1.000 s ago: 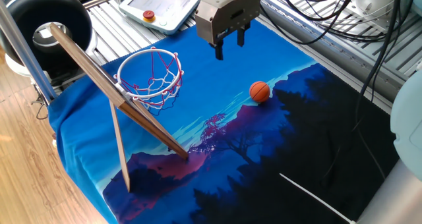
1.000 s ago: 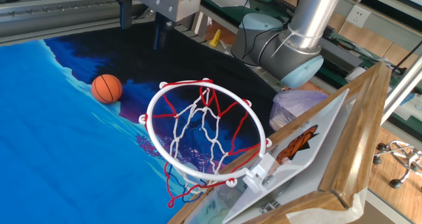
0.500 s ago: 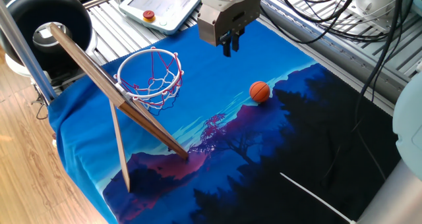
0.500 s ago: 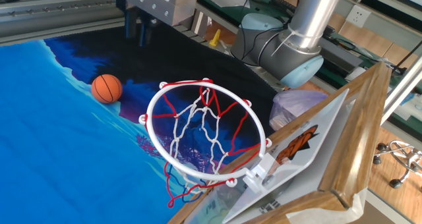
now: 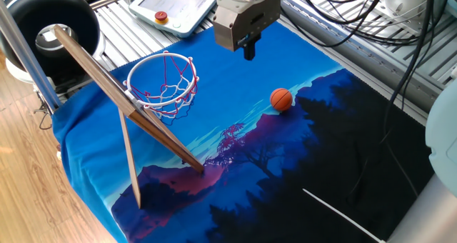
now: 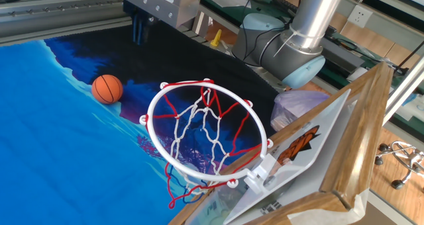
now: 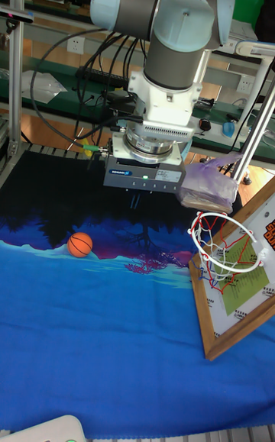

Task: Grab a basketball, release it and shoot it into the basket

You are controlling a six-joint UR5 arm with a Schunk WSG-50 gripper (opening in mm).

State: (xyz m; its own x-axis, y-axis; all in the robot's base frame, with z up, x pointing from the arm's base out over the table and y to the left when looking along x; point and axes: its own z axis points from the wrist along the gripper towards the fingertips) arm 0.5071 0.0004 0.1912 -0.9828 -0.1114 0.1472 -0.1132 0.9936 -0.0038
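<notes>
The small orange basketball [image 5: 281, 98] [image 6: 107, 89] [image 7: 79, 244] lies alone on the blue printed cloth. My gripper [image 5: 248, 51] [image 6: 139, 33] [image 7: 135, 199] hangs above the cloth, behind and to the left of the ball in one fixed view, well apart from it. Its two dark fingers are pressed together with nothing between them. The basket [image 5: 168, 93] [image 6: 202, 129] [image 7: 225, 247], a white ring with a red-and-white net, is fixed to a tilted wooden backboard [image 5: 107, 86] held up by a stick leg. The net holds nothing.
A big black round tub [image 5: 50, 21] stands at the table's far left corner. A white pendant [image 5: 178, 3] with a red button [image 5: 162, 16] lies behind the cloth. Cables [image 5: 371, 14] run along the right side. A purple plastic bag [image 7: 210, 186] sits by the backboard.
The fingers stood apart one second ago and have since come together on nothing. The gripper has shifted slightly. The ball and the hoop have stayed put.
</notes>
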